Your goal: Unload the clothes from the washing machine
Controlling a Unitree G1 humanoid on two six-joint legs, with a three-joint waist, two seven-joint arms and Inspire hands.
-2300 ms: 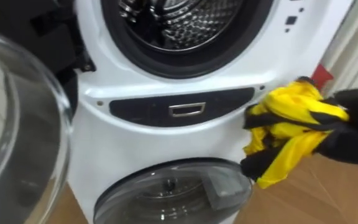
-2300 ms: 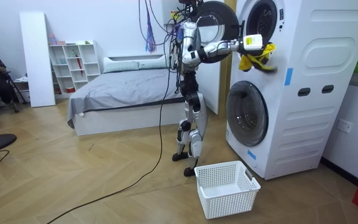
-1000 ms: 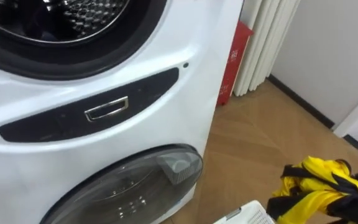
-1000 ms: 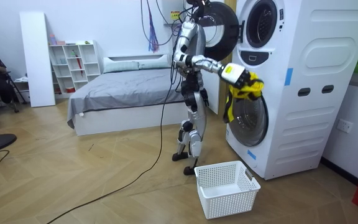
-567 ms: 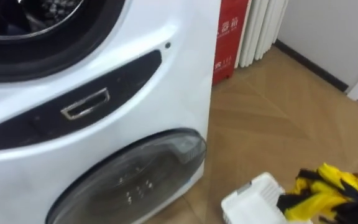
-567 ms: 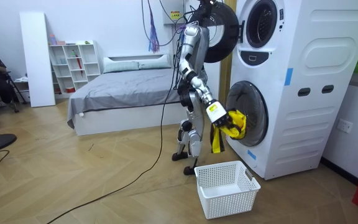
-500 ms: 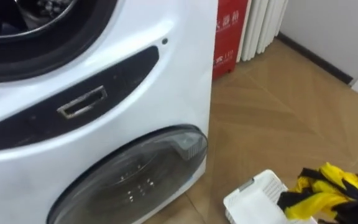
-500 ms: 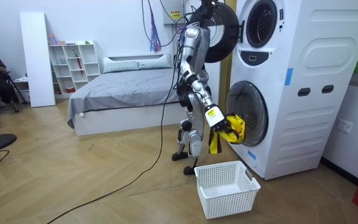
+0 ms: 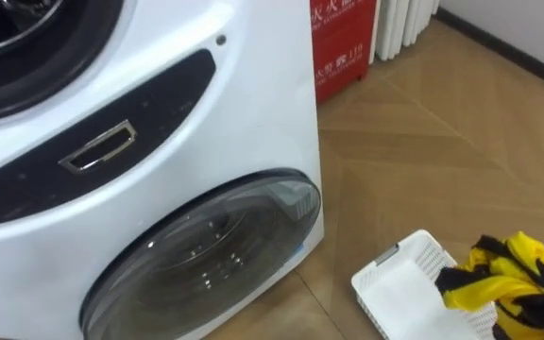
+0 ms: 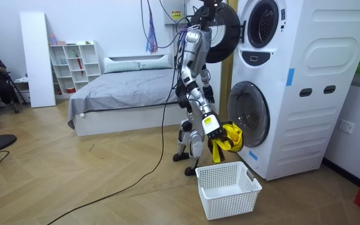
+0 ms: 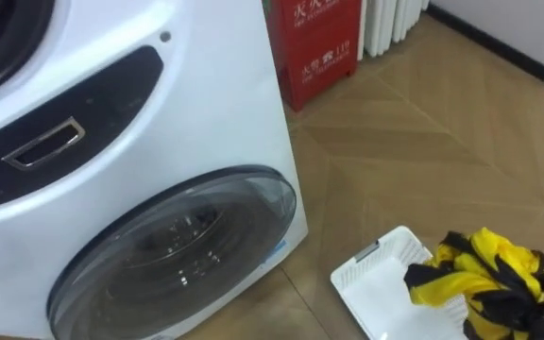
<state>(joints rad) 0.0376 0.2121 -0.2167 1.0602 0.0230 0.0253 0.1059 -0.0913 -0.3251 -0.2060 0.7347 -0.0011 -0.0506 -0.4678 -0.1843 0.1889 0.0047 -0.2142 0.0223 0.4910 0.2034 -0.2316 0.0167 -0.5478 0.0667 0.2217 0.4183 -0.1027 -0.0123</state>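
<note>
The yellow-and-black garment [image 9: 504, 275] is gripped in the curled right hand [image 10: 214, 127] and, if released here, could be dropped outside the white basket [image 9: 397, 283], only partly below the hand.

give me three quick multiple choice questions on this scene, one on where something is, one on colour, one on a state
1. Where is the garment?
A. in the upper drum
B. in the right hand, over the basket
C. on the bed

2. What colours is the garment?
A. red and white
B. plain blue
C. yellow and black

3. How is the washing machine's lower door?
A. shut
B. swung wide open
C. taken off

Answers:
1 B: the right hand grips the garment above the white basket on the floor.
2 C: yellow cloth with black bands.
3 A: the lower door sits flush in its frame.
</note>
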